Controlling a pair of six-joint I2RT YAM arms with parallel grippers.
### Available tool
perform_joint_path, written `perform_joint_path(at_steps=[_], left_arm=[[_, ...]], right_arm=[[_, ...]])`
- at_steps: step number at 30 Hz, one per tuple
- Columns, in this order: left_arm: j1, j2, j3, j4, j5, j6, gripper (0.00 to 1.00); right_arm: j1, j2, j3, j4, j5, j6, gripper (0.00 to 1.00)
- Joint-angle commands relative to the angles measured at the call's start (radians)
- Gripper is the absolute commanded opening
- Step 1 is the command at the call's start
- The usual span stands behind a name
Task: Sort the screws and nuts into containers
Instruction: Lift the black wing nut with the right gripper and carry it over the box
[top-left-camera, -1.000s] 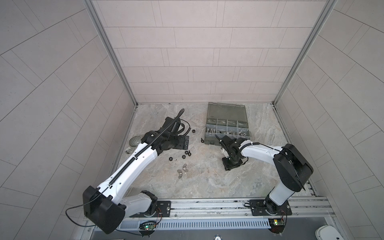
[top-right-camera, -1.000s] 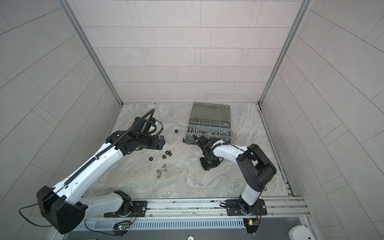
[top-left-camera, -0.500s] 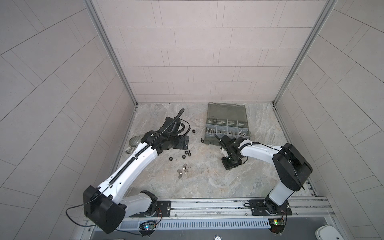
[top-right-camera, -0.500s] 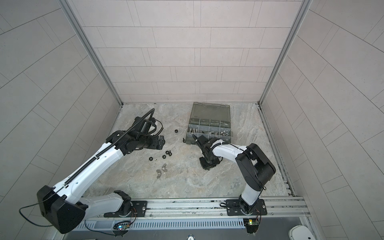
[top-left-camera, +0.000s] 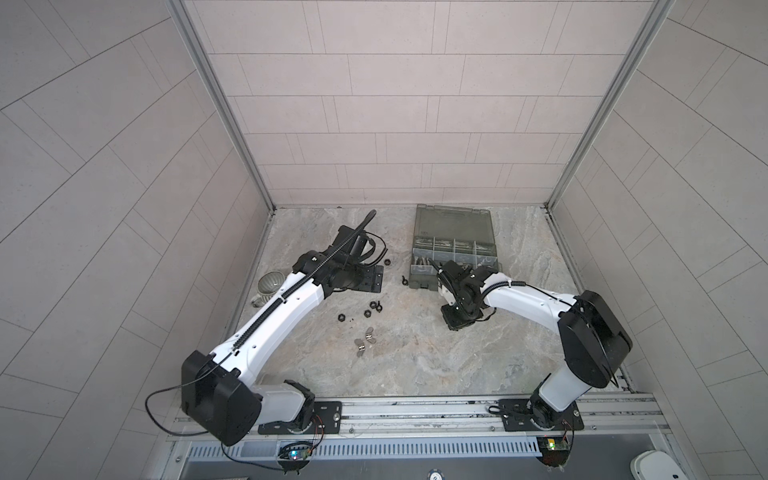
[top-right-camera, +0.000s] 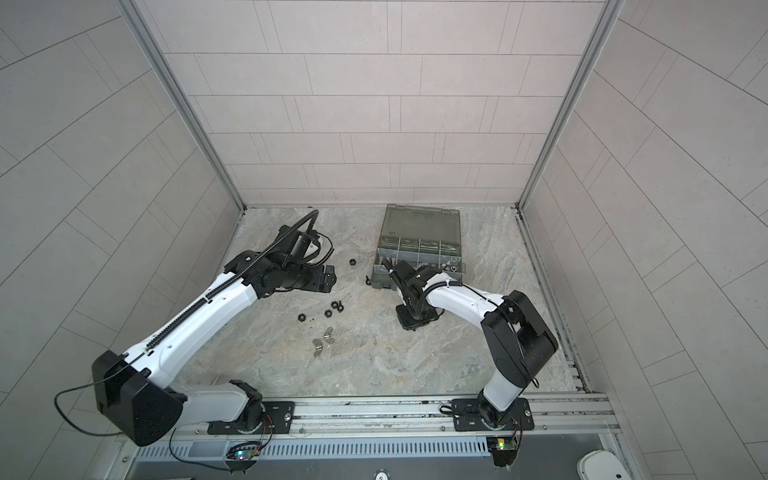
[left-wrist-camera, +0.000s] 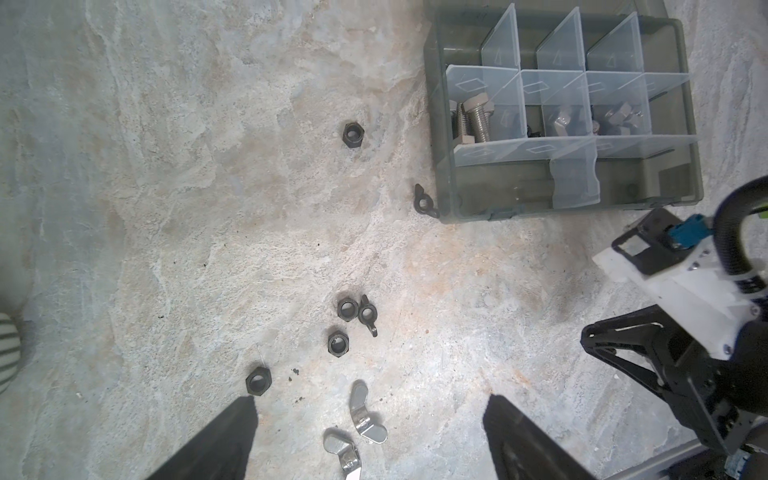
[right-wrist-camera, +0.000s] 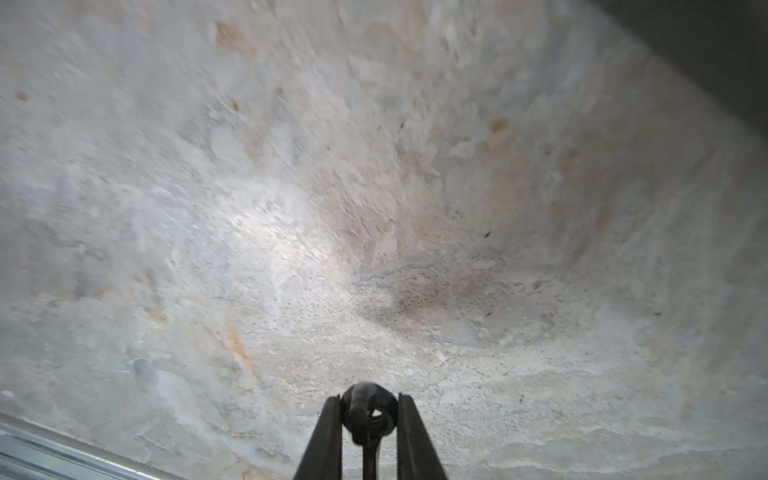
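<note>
Your right gripper (right-wrist-camera: 369, 399) is clamped on a black wing nut (right-wrist-camera: 366, 415), which is pinched at the very tips of the jaws, over the stone tabletop (right-wrist-camera: 291, 208). Your left gripper (left-wrist-camera: 370, 400) hangs with its jaws wide apart, and two silver wing nuts (left-wrist-camera: 368, 415) lie on the tabletop between them. Just beyond those tips sit three black hex nuts (left-wrist-camera: 338, 343) and a loose black wing nut (left-wrist-camera: 368, 316). Farther out stands the organizer box (left-wrist-camera: 681, 174), with screws (left-wrist-camera: 473, 120) in one end compartment.
</note>
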Motion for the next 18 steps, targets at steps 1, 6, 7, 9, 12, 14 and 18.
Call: perform_joint_path(at_steps=[1,6,7,9,12,14,18], left_arm=[[0.012,0.041,0.063,-0.017,0.030,0.022,0.92],[0.025,0.116,0.132,-0.034,0.066,0.038,0.92],[0.027,0.126,0.141,-0.034,0.073,0.041,0.92],[0.035,0.138,0.156,-0.032,0.082,0.042,0.92],[0.053,0.146,0.163,-0.032,0.101,0.039,0.92],[0.065,0.145,0.153,-0.025,0.117,0.034,0.92],[0.089,0.140,0.130,-0.017,0.138,0.033,0.92]], right_arm=[[-0.007,-0.035,0.064,-0.073,0.036,-0.006,0.11],[-0.034,-0.003,0.187,-0.106,0.057,-0.019,0.11],[-0.041,0.009,0.214,-0.113,0.057,-0.023,0.11],[-0.055,0.038,0.270,-0.126,0.059,-0.031,0.11],[-0.080,0.090,0.360,-0.137,0.074,-0.045,0.11],[-0.102,0.143,0.433,-0.149,0.082,-0.055,0.11],[-0.147,0.254,0.566,-0.159,0.073,-0.072,0.11]])
